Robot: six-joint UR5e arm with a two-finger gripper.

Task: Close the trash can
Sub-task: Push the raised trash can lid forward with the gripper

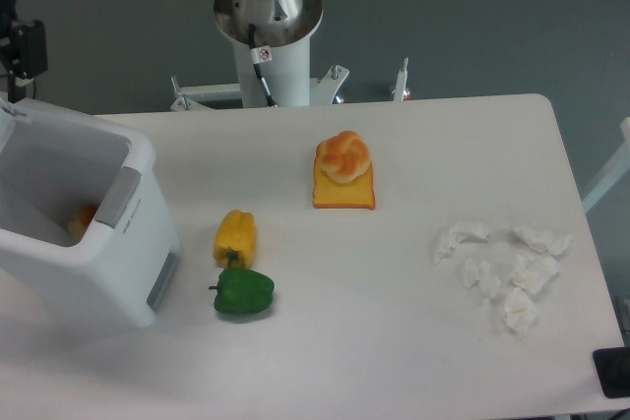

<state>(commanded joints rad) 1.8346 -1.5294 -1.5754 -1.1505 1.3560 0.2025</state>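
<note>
I see the trash can (84,233) at the bench's left edge, mouth gaping — nothing closed yet. My pincer (22,46) hangs behind it, cropped; I cannot tell its state.

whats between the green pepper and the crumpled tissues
Nothing: in the fixed camera view only bare white table lies between the green pepper and the crumpled tissues.

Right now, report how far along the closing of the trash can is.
Nothing looks done yet: the trash can stands open, its inside and something orange in it in plain view. In hand: the end effector is at the far left edge, above the bin's rear corner; whether it is open or shut cannot be told. Left: bringing the lid down over the opening.
</note>
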